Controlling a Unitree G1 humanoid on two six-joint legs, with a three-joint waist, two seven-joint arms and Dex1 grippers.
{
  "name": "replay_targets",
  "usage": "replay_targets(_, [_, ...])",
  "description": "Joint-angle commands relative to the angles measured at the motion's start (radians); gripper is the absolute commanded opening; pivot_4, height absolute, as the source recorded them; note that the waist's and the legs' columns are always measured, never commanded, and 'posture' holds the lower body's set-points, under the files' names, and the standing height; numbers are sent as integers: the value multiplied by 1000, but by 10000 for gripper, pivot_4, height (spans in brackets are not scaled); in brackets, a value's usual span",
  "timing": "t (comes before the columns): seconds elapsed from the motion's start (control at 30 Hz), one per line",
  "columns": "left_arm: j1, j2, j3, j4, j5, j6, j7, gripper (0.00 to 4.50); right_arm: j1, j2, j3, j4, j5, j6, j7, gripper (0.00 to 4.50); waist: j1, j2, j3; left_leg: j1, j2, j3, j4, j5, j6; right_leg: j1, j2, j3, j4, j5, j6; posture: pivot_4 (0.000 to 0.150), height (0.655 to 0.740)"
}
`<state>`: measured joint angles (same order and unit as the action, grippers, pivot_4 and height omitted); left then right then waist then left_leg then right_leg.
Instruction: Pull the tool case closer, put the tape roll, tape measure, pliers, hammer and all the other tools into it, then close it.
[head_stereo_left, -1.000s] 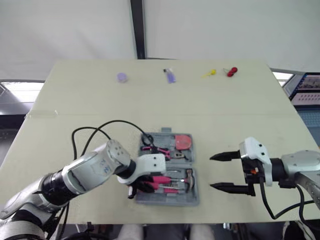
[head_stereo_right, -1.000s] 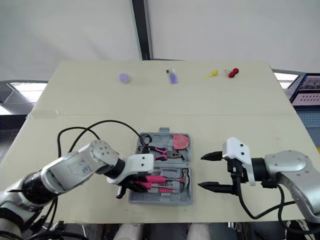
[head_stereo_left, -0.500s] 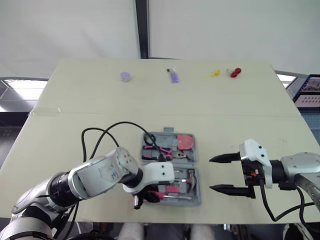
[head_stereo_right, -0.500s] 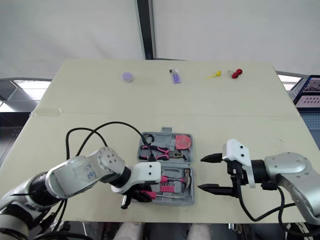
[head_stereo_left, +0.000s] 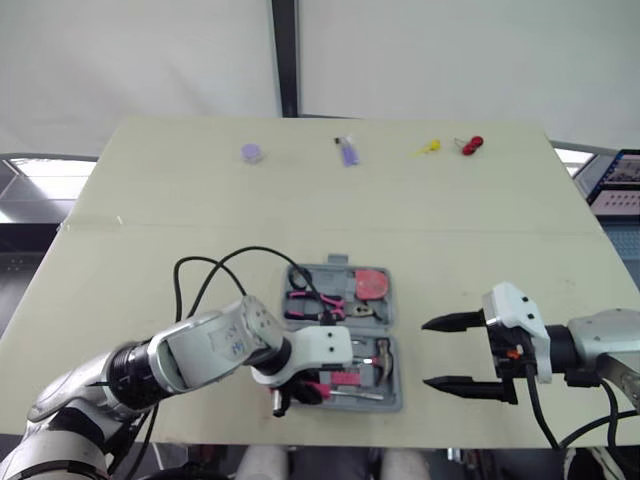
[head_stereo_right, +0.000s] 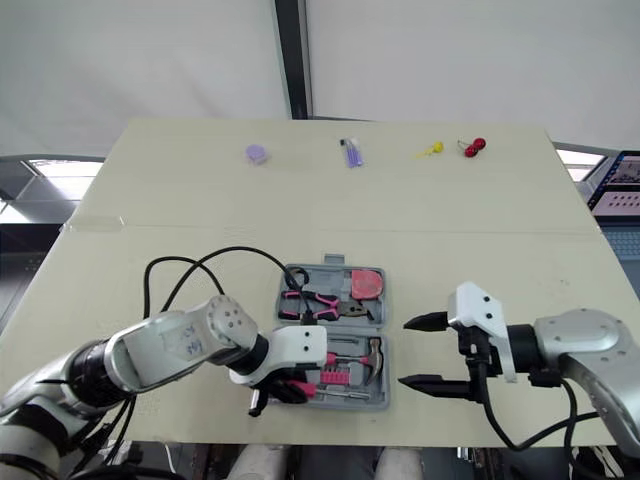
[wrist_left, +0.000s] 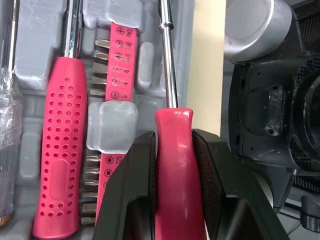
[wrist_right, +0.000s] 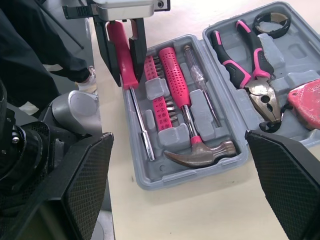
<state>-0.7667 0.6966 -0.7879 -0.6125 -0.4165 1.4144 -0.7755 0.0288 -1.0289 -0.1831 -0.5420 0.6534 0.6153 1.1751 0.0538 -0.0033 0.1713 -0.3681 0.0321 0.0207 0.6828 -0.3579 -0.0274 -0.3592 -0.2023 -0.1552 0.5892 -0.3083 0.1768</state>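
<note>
Tool case (wrist_right: 145, 180) lies open near the front edge of the desk (head_stereo_left: 300, 200). Hammer (wrist_right: 200, 152), pliers (wrist_right: 245, 55), tape measure (wrist_right: 307, 102) and tape roll (wrist_right: 272, 22) are seated in it. The screwdriver (wrist_right: 119, 50) has its shaft in the frontmost slot, its handle clamped in the left gripper (wrist_left: 173, 155) fingers. Over the last second this gripper has moved only slightly, staying at the case's front-left corner. Right gripper (head_stereo_left: 427, 352) is just beside the case, fingers wide, empty. Judgement: release, then close.

The table (head_stereo_left: 480, 230) holds an open tool case (wrist_right: 160, 177) near, and far back a purple lid (head_stereo_left: 249, 152), purple stick (head_stereo_left: 344, 153), yellow bit (head_stereo_left: 424, 148) and red bit (head_stereo_left: 468, 144).
</note>
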Motion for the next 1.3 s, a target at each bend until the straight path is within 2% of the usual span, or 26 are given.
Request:
replay_targets(0.03, [-4,-11,0,-11,-10,-21,4,6242,1,-16,-33,-28,22,0,10,45000,0,0,0,0,0,0,0,0,0,0,0,0,0,0,0,1500,7400])
replay_targets(1.3, [12,-59,-40,67,-2,-84,36,6242,25,-3,-62,-42,28,7,-15,45000,0,0,0,0,0,0,0,0,0,0,0,0,0,0,0,1500,7400])
